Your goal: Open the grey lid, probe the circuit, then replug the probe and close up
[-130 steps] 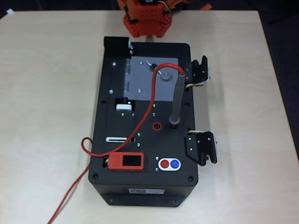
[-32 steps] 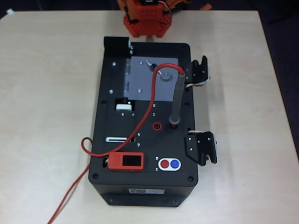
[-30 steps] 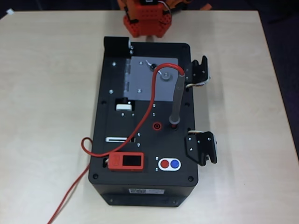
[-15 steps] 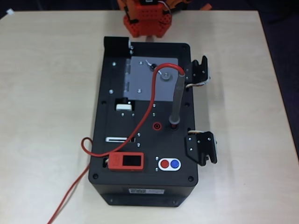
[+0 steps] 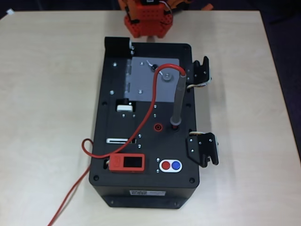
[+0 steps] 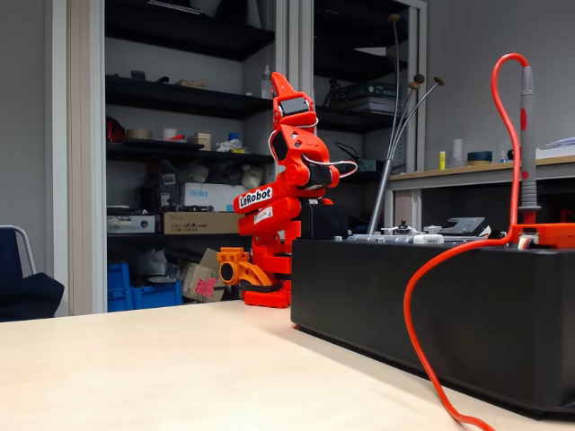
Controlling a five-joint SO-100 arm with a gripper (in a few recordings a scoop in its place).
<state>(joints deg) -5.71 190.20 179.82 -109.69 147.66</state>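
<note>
Orange-red arm [image 6: 280, 193], white "LeRobot" label [image 6: 256, 196]

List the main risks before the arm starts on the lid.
1. The probe stands upright in its socket right beside the grey lid, and its red wire arcs across the lid by the knob. Lifting the lid may snag the wire or knock the probe.
2. The wire trails off the black box onto the table; the arm could catch it in passing.

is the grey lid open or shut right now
Shut. In the overhead view the grey lid lies flat on the black box, covering the recess, its round knob on top. The probe stands plugged in beside it.
</note>
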